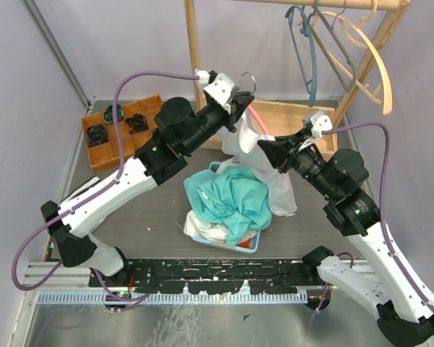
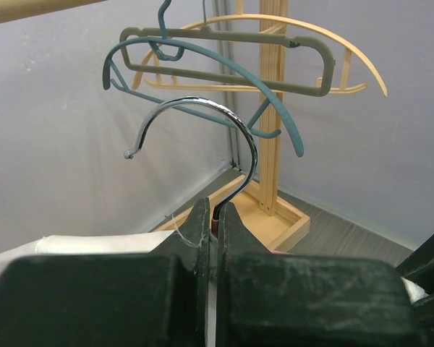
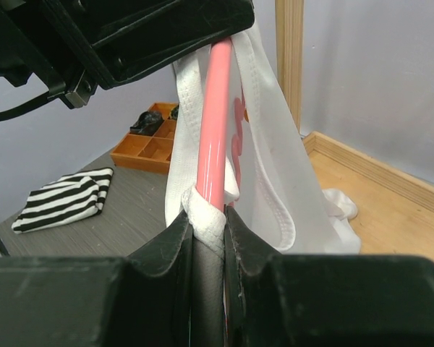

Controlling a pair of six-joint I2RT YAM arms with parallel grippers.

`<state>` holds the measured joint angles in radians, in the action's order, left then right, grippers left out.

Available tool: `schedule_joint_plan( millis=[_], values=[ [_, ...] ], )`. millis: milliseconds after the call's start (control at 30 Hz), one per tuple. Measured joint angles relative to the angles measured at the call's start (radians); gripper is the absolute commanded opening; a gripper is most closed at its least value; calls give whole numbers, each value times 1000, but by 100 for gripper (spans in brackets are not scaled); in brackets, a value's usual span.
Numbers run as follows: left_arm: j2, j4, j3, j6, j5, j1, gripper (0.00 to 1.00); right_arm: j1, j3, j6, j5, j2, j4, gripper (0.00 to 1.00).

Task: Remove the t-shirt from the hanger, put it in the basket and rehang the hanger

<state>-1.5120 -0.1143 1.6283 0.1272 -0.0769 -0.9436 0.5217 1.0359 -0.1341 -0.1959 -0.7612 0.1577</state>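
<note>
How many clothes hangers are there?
4. Three hang on the wooden rail: a teal hanger, a grey hanger, a tan hanger. The fourth, the pink hanger, sits inside the white t-shirt, its hook in the left jaws.

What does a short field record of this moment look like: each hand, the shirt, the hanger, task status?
left hand: shut on the hanger's metal hook
right hand: shut on the white t-shirt edge, against the pink hanger
status: t-shirt draped on hanger, not yet off
nearby: blue basket holding teal garment
</note>
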Motion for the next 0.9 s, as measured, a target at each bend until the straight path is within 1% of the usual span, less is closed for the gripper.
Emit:
schedule_joint_plan(
  millis=[33,67,133,200,267,300,400,600,900],
  values=[
    [0,0,0,0,-1,0,0,0,0,0,0,0,0,1],
    [0,0,0,0,-2,0,0,0,0,0,0,0,0,3],
    [0,0,0,0,-3,0,0,0,0,0,0,0,0,21],
    [0,1,0,-4,-8,0,0,0,0,0,0,0,1,44],
    [0,4,-1,-9,-26,-2,0,0,0,3,3,0,-2,56],
    [0,7,-3,-13,-38,-2,0,0,1,0,4,2,-5,58],
    [6,15,-15,-20,-90,-2,0,0,10,8,7,2,-3,63],
    [38,64,-16,-20,-183,16,0,0,15,19,13,-5,8,68],
    [165,140,-16,-21,-229,102,0,0,8,46,61,31,34,68]
  ],
)
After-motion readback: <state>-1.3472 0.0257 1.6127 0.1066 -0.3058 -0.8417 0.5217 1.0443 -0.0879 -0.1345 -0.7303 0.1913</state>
